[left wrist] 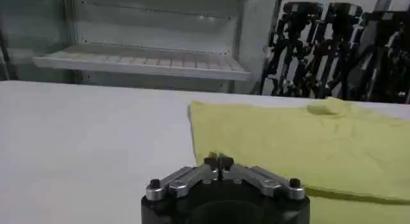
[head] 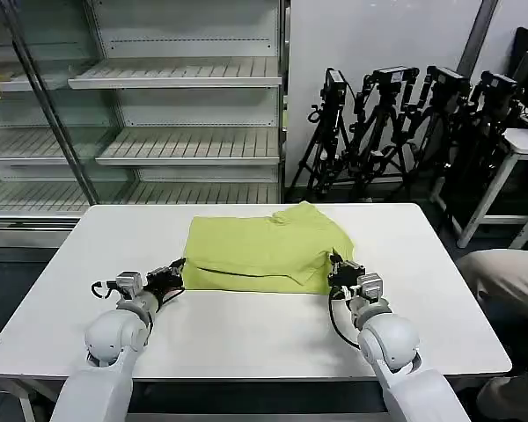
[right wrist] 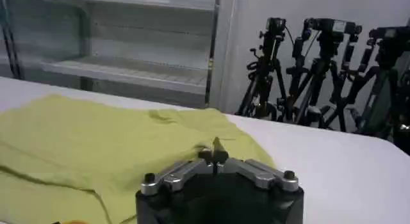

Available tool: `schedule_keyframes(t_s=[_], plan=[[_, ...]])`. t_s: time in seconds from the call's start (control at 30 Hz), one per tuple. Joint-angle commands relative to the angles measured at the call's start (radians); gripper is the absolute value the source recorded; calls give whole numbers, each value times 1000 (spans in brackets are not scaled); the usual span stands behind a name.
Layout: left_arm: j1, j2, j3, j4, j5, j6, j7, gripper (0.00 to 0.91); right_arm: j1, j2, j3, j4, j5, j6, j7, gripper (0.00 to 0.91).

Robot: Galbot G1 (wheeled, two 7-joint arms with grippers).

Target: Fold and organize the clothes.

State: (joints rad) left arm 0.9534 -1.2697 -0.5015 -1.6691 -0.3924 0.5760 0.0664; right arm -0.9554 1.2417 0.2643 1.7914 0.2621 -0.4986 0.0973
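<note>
- The T-shirt (head: 262, 253) lies partly folded in the middle of the white table (head: 422, 290), a layer doubled over so a fold line runs along its near edge; the sleeves and collar bunch at the far right.
- The left tool (head: 172, 278) sits low at the shirt's near-left corner. In the left wrist view its fingertips (left wrist: 218, 162) meet, clenched, with a bit of fabric between them.
- The right tool (head: 341, 270) rests at the near-right corner, over the shirt's edge. Its tips (right wrist: 216, 156) are also pressed together; whether they pinch cloth I cannot tell.
- Both tools flank the near edge symmetrically, probably so the two corners can be carried together for an even fold.
- The fold looks part done; a further fold seems to remain.
</note>
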Motion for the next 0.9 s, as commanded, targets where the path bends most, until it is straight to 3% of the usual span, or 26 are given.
schedule_keyframes(t_s=[0.03, 0.27, 0.4, 0.5, 0.67, 0.9], plan=[[-19, 1, 2, 31, -1, 0, 0, 907, 19, 12, -4, -40, -20, -3, 2, 907], [-15, -1, 3, 42, 32, 0, -1, 907, 45, 22, 17, -88, -21, -3, 34, 907], [-13, 1, -7, 32, 40, -2, -4, 907, -19, -8, 56, 32, 10, -54, 35, 907], [32, -2, -15, -23, 129, -139, 35, 907, -109, -48, 73, 151, 39, -80, 42, 907], [108, -16, -26, -192, 91, -51, 19, 907, -216, -78, 104, 222, 41, -80, 53, 907], [159, -7, 0, -196, 70, 3, -58, 907, -242, -74, 113, 197, 69, -80, 76, 907]])
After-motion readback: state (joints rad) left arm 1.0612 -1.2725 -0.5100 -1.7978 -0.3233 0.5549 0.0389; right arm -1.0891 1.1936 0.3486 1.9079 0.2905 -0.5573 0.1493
